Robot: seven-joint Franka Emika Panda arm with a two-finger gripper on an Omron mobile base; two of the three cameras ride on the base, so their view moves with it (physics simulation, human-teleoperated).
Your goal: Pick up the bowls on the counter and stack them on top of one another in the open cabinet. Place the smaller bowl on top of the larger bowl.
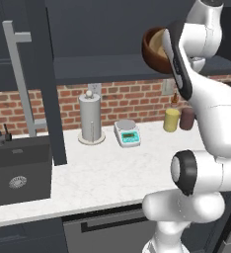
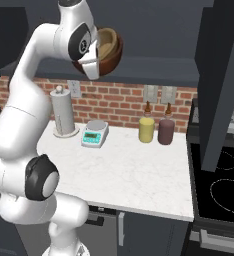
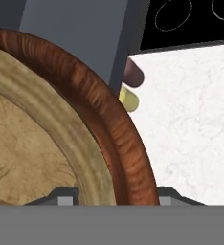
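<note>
Two bowls, tan bowl (image 2: 105, 44) nesting in dark bowl (image 2: 109, 56), are hanging at twelve o'clock; gripper (image 3: 117, 194) is pinching their rims—stiff, light, slippery wood.

Two bowls: larger bowl (image 2: 114, 56), smaller bowl (image 2: 105, 44). Two bottles: yellow bottle (image 2: 146, 128), maroon bottle (image 2: 165, 131). One scale (image 2: 94, 134). One paper-towel holder (image 2: 63, 114).

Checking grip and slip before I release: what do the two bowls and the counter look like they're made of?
Larger bowl: looks like turned wood, dark reddish-brown with a slight sheen; streaky grain runs along its thick rim. Smaller bowl, nested inside it: paler tan wood, seemingly matte, with faint grain lines. Counter: white with faint grey veining, so marble or a marble-look surface; smooth, but which one can't be told.
</note>
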